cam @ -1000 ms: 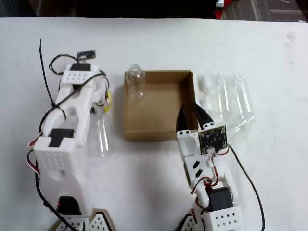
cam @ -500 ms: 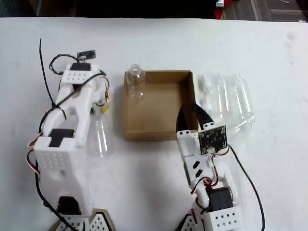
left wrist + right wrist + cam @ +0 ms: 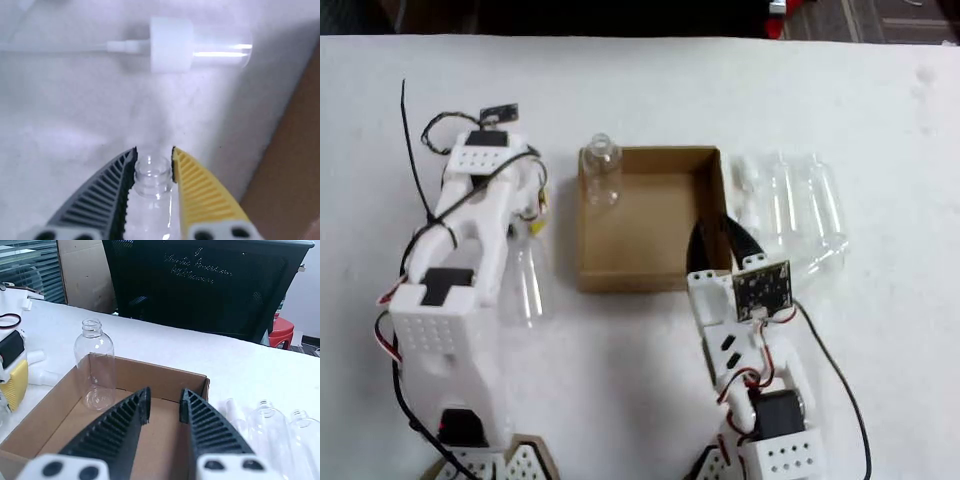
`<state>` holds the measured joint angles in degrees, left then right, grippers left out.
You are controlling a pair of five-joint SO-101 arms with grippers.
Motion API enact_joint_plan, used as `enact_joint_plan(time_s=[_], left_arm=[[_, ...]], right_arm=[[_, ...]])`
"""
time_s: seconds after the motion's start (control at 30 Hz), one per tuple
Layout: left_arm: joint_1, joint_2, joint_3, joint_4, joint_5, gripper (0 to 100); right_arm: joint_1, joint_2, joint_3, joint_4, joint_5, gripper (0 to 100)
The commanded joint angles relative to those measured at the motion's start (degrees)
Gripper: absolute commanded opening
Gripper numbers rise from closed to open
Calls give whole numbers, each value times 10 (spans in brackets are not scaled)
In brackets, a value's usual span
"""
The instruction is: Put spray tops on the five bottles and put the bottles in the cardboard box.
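The left pincer (image 3: pixel 153 151) is closed on the neck of a clear, uncapped plastic bottle (image 3: pixel 152 181). This bottle lies on the white worktop (image 3: pixel 640 90) beside the left arm. Over the last second its body has swung slightly towards that arm. I judge this a grip adjustment, with capping not yet begun.

A white spray top with a thin tube (image 3: pixel 172 45) lies just ahead of the pincer, unattached.

The right pincer (image 3: pixel 164 395) has not moved. It hangs slightly open and empty over the right-hand wall of the brown cardboard box (image 3: pixel 650 152).

A second uncapped bottle (image 3: pixel 94 365) stands at the box's far corner, apparently inside. Two more clear bottles (image 3: pixel 800 200) lie beyond the box on the right arm's side.

No label or legible writing is visible on any bottle or on the box.
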<state>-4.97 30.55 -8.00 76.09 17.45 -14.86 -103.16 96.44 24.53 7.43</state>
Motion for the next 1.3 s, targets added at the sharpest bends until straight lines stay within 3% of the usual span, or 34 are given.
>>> enact_joint_plan(time_s=[0.0, 0.23, 0.67, 0.87, 1.03, 1.27], left_arm=[[14, -27, -28, 18, -4, 23], [37, -131, -22, 79, -4, 22], [40, -153, -23, 98, -4, 20], [55, -269, 43, 95, -4, 20], [99, -446, 222, -15, -4, 20], [87, -704, 535, -331, -4, 21]], right_arm=[[6, 0, 4, -25, 7, 87], [6, 0, 4, -25, 7, 87], [6, 0, 4, -25, 7, 87], [6, 0, 4, -26, 7, 87], [6, 0, 4, -26, 7, 87], [6, 0, 4, -25, 7, 87]])
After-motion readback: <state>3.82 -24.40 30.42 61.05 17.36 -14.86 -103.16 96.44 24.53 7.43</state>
